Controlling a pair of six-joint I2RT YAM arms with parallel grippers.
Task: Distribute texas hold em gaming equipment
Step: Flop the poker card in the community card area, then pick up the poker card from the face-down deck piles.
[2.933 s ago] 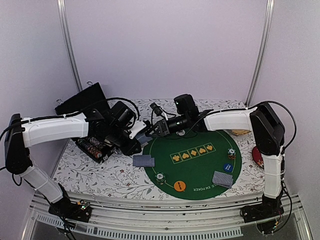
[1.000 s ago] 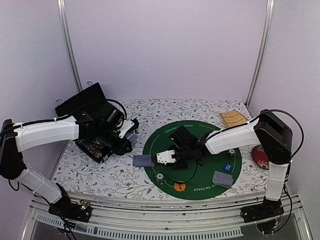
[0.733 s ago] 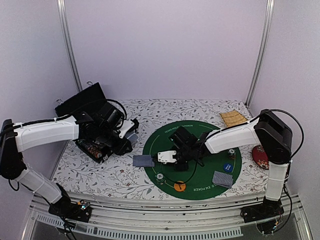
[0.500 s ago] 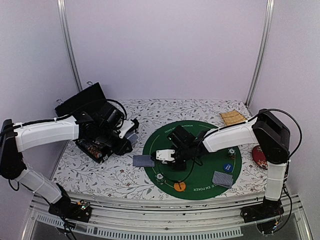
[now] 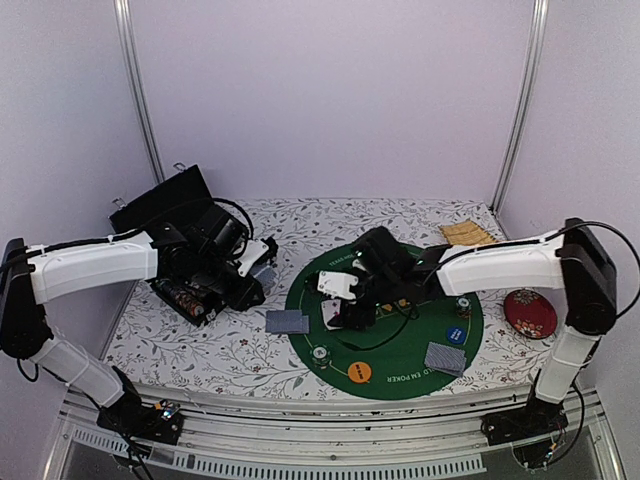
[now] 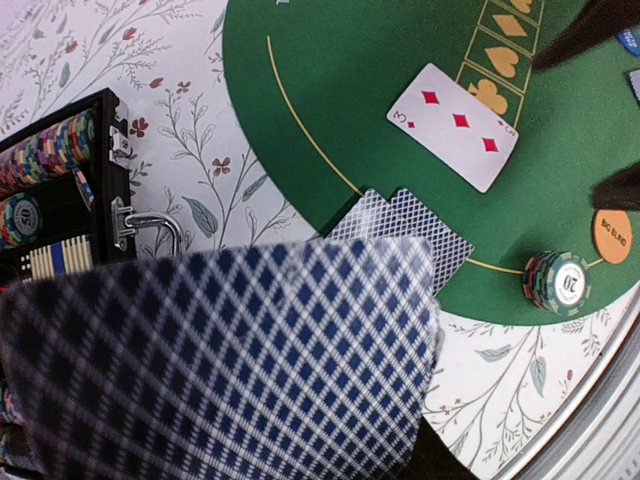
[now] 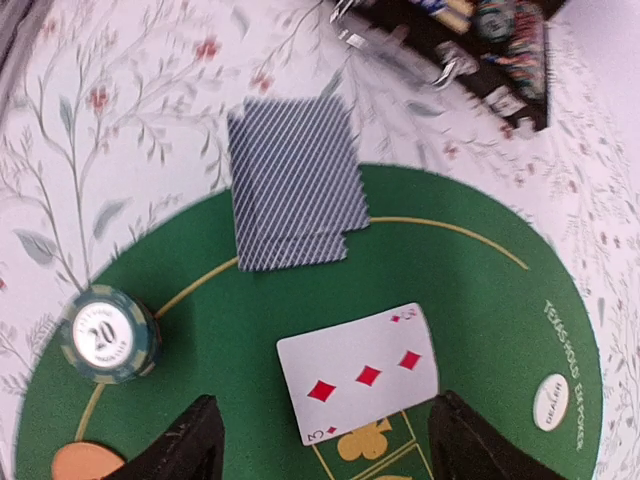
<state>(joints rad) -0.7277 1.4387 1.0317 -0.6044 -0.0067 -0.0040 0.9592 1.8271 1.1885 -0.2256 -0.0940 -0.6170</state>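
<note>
Dealing face-up cards to the middle of the green mat point(image 5: 400, 345) appears to be the step in hand. The three of diamonds point(image 7: 358, 373) lies flat on the mat, one edge at the club box of the printed suit row, with neither finger touching it.

Right gripper point(image 7: 325, 440): jaws spread wide, one finger on each side of the card, holding nothing.

Left gripper point(image 5: 258, 272): closed on the deck point(image 6: 230, 370), held back-up over the table between the chip case point(image 5: 185, 265) and the mat.

Procedure, as a judgement:
- raise the right gripper straight up before any sideways travel, so that no fingertip catches the card edge and skews it;
- take one card only from the top of the deck;
- set it beside the three along the suit row, without overlap;
- keep clear of the face-down pair point(image 7: 293, 182) at the mat rim and of the chip stack point(image 7: 105, 335) near it.

The right-side cards point(image 5: 445, 357) and right-side stack point(image 5: 462, 307) lie across the mat, well apart from the work.

Legible writing:
- "20" on the chip stack;
- "BIG BLIND" on the orange disc point(image 6: 611, 236);
- "DEALER" on the white disc point(image 7: 551, 402);
- "TEXAS HOLD" at the start of the mat legend;
- "3" at the card corners.

Lettering on the blue disc point(image 5: 455, 336) is too small to read; no brand is visible.
</note>
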